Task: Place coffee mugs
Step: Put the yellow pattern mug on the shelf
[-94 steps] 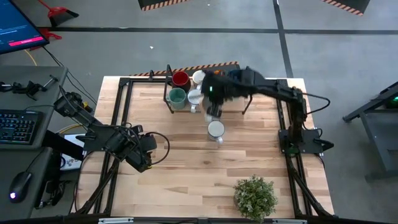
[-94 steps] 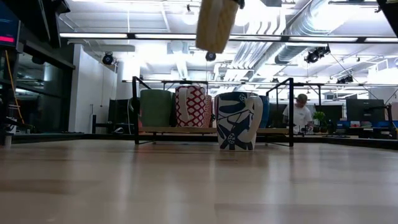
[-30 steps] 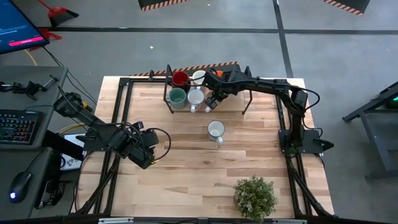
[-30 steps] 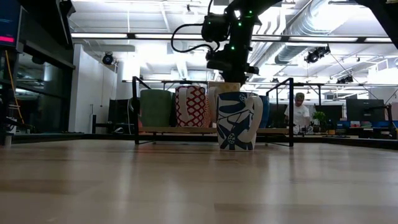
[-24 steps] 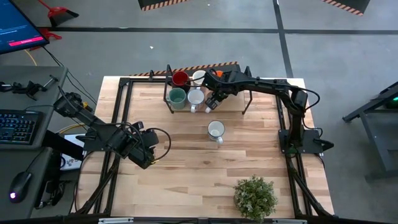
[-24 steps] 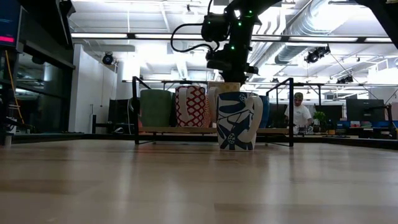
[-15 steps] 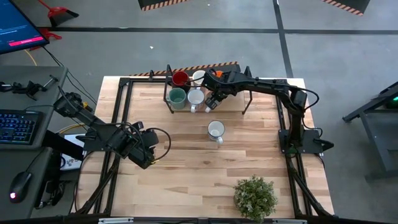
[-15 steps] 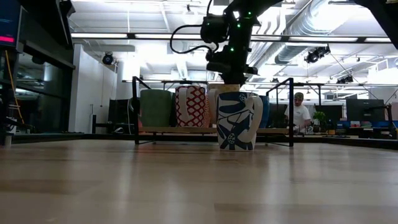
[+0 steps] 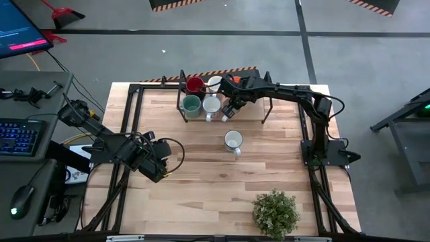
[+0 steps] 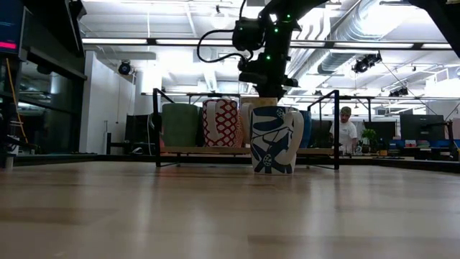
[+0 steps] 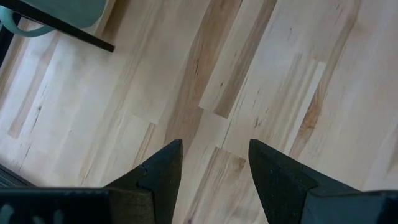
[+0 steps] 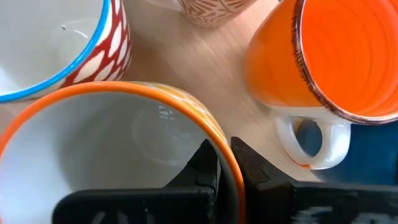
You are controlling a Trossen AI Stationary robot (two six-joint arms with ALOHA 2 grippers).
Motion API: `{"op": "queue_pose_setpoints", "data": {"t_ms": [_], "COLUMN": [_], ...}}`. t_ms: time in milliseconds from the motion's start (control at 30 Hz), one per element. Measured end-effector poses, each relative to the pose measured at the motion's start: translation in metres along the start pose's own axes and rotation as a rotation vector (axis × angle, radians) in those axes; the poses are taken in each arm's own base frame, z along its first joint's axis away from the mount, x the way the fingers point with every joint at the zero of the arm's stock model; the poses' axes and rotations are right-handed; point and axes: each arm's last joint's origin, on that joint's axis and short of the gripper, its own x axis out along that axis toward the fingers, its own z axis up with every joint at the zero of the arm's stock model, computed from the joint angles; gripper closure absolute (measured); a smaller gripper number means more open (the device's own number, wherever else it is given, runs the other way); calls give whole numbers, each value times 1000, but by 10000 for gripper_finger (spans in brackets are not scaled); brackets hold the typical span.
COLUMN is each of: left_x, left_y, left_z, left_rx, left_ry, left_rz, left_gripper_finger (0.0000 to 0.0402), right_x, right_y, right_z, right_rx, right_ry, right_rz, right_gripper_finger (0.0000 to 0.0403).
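Overhead lights hang over a pale wood tabletop [image 9: 201, 181]. Since a moment ago the right hand [image 12: 224, 163] has lowered its orange-rimmed mug [image 12: 112, 146] onto the rack [image 9: 183, 101], fingers still pinching the rim; release looks next. An orange mug [image 12: 323, 56] crowds beside it. Nearer the front, a patterned mug [image 10: 273, 139] stands alone. The left hand [image 11: 211, 163], spread, waits well apart.
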Motion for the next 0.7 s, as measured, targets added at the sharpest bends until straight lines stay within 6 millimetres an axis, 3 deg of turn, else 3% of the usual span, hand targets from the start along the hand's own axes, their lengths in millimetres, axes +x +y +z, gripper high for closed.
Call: {"op": "queue_pose_setpoints", "data": {"t_ms": [433, 700], "left_x": [0, 0], "left_y": [0, 0], "left_z": [0, 0], "left_rx": [8, 8], "left_ry": [0, 0], "left_rz": [0, 0], "left_gripper_finger": [227, 227], "right_x": [8, 6], "right_y": [0, 0], "right_z": [-6, -1], "right_rx": [12, -7], "right_ry": [14, -8], "right_rz": [-24, -32], "right_gripper_finger": [401, 357]}}
